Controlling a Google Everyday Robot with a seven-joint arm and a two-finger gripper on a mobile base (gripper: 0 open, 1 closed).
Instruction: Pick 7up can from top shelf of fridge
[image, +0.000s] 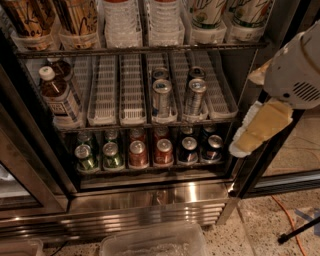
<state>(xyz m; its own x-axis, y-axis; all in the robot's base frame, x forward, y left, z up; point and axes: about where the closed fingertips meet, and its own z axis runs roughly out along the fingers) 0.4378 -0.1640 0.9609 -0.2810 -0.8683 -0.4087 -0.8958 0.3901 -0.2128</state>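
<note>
Gripper (257, 131), tan-padded on a white arm housing, at the right edge of view, in front of the cabinet's right frame and level with the middle rack; it is apart. Nearest, on the floor, a clear plastic tub (152, 242). Behind it, the dark-framed drinks fridge (150, 207) with ribbed stainless steel base. Farthest and highest, the dark wire top shelf (140, 50), where the tall white 7up can with green lettering (207, 11) stands upright in a clear bin at the right, well above the gripper. Judged handling: thin aluminium, stiff if full, smooth and probably slippery; best taken around mid-body. Its top is cut off by the frame edge, and a similar can stands beside it
</note>
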